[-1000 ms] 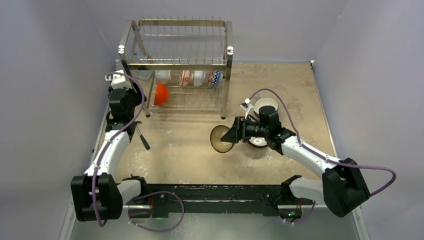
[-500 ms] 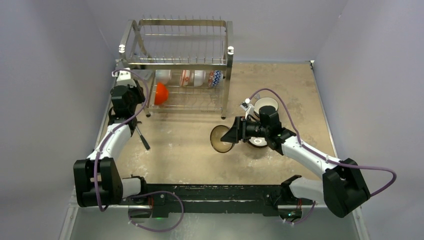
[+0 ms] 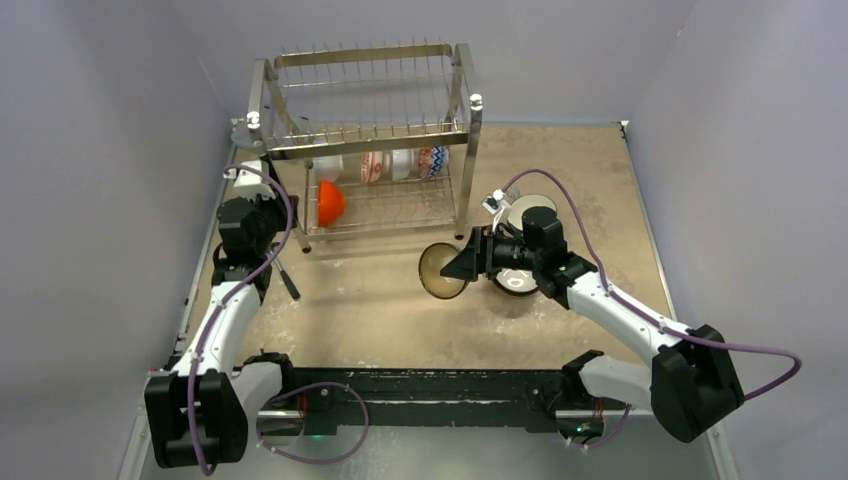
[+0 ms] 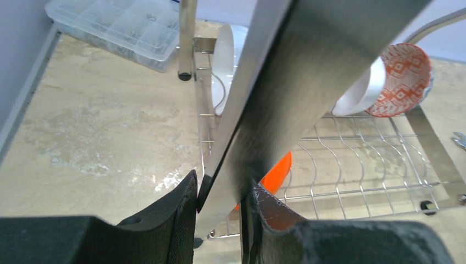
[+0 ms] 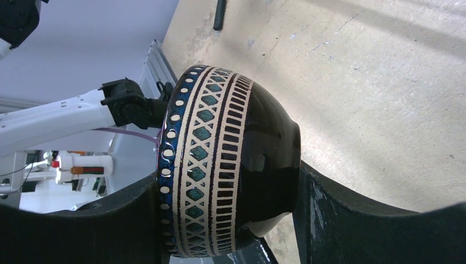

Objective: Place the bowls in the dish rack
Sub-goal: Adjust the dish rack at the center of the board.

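The left gripper (image 4: 222, 187) is closed firmly on a flat steel bar (image 4: 286, 82) of the dish rack (image 3: 372, 144) — both pads (image 4: 176, 214) press against the metal, at the rack's front left corner. The rack stands at the far left of the table (image 3: 560, 150), a little askew to the table edge. In its lower tier an orange bowl (image 3: 329, 203) lies on its side near the left end; behind it stand a white bowl (image 3: 328, 166), a red floral bowl (image 3: 372, 166) and a blue-patterned bowl (image 3: 432, 161). The right gripper (image 5: 231, 192) has its jaws wide and clamped on a teal-patterned bowl (image 5: 220, 159) — one finger at the rim, the other at the foot. This bowl is held on its side above the table, just in front of the rack's front right leg. A white-lined bowl (image 3: 530, 210) and another bowl (image 3: 517, 283) rest on the table beside the right arm.
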Robot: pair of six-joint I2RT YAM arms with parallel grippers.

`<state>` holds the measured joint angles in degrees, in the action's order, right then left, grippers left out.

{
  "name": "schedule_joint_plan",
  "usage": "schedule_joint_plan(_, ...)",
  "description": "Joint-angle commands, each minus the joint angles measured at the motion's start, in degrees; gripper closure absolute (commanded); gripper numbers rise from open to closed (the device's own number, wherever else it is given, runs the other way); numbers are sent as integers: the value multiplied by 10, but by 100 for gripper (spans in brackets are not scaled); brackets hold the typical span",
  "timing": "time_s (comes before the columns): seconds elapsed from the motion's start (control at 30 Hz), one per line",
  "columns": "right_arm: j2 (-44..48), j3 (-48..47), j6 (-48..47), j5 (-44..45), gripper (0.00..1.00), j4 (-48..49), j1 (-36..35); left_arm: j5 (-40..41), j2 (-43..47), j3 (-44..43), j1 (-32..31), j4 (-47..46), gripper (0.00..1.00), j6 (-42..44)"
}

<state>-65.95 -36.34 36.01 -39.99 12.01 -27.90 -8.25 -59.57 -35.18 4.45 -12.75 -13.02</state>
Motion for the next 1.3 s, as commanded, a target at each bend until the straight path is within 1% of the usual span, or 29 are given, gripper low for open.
schedule_joint_plan(0.0,23,-31,8,-13,100,23,-3,-128,51,23,-12,-40,100,-150)
schedule_joint_plan(0.07,27,-31,9,-7,100,23,-5,-152,62,41,-16,-45,100,-177)
schedule_joint_plan(0.2,43,-33,-1,13,100,16,-11,-167,87,77,-39,-65,100,-232)
schedule_joint_plan(0.4,59,-35,-23,45,100,7,-22,-139,119,92,-114,-42,100,-252)
schedule_joint_plan(0.5,53,-42,-28,54,100,10,-28,-140,125,100,-138,-32,100,-277)
schedule_joint_plan(0.77,18,-68,-52,82,100,19,-49,-165,165,121,-147,27,100,-300)
schedule_joint_plan(0.93,3,-81,-69,106,100,27,-51,-140,206,112,-147,66,100,-266)
schedule_joint_plan(0.97,0,-84,-73,111,100,28,-51,-131,210,106,-148,75,93,-257)
schedule_joint_plan(1.03,-10,-94,-82,119,100,24,-52,-106,212,94,-147,94,72,-246)
schedule_joint_plan(1.07,-16,-99,-86,121,100,21,-52,-97,211,89,-147,102,67,-239)
schedule_joint_plan(1.17,-27,-115,-100,134,100,12,-53,-75,210,78,-147,113,60,-222)
schedule_joint_plan(1.27,-39,-121,-109,149,100,16,-53,-63,215,69,-147,123,48,-203)
